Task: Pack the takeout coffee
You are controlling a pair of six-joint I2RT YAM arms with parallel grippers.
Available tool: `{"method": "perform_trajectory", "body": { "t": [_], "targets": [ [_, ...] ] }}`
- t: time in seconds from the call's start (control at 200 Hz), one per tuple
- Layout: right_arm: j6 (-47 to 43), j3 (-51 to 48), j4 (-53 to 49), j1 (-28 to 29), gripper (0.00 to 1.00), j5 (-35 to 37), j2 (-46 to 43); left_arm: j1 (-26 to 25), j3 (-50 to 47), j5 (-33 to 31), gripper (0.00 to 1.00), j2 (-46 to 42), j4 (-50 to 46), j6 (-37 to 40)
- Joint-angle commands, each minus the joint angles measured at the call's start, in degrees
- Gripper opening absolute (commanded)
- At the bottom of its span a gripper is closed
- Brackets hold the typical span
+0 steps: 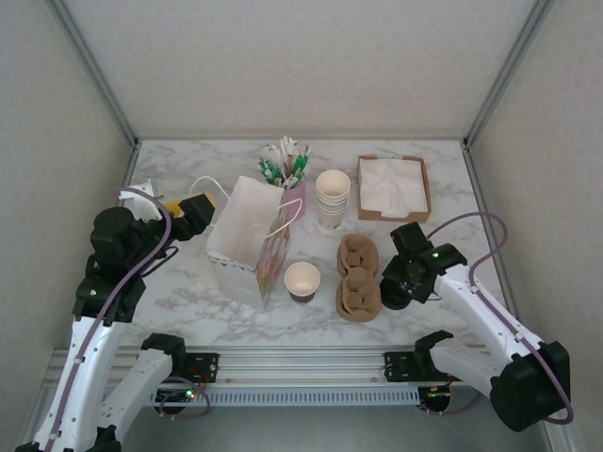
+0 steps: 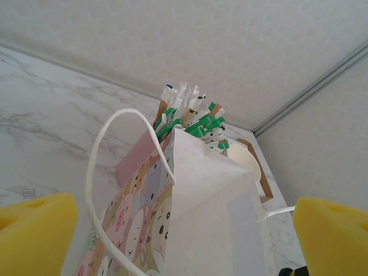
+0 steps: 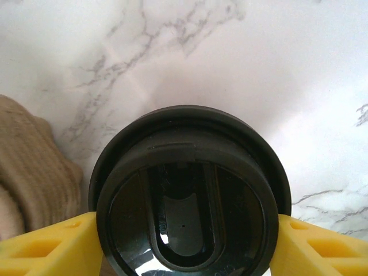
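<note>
A small dark paper cup (image 1: 301,281) stands on the table in front of the bag, its top open and cream inside. A round black plastic lid (image 3: 184,190) sits between the yellow fingers (image 3: 46,244) of my right gripper (image 1: 396,287), which are still part open around it low over the marble. I cannot tell what lies under the lid. The white paper bag (image 1: 247,240) with cartoon animals on its side (image 2: 138,213) stands open. My left gripper (image 1: 203,209) hovers open at the bag's left rim, pads (image 2: 34,230) wide apart.
A brown pulp cup carrier (image 1: 358,278) lies between the dark cup and my right gripper. At the back stand a stack of cream cups (image 1: 332,196), a holder of stirrers and packets (image 1: 285,165), and a brown napkin tray (image 1: 393,186). White walls enclose the table.
</note>
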Motion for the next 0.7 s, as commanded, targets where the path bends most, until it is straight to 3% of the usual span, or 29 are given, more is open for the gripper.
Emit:
{"method": "perform_trajectory", "body": {
  "t": [0.0,0.14,0.28,0.696],
  "targets": [
    [-5.07,3.54,-3.06,-0.39,0.7,1.99,-2.19,0.68,0.05,0.66,0.96,-0.11,-0.1,0.81],
    [-12.11,7.3,-3.44,-0.05,0.63,-0.01,-4.91,0.64,0.09,0.87,0.96,-0.11,-0.11,0.76],
    [-16.8,12.81,-4.81,3.97,0.63,-0.67,-5.9,0.65,0.01,0.85,0.96,-0.11,-0.11,0.76],
    [-19.79,23.28,-0.82,30.65,0.66,1.12,8.16,0.81,0.01,0.53,0.96,0.06,-0.15,0.77]
  ]
}}
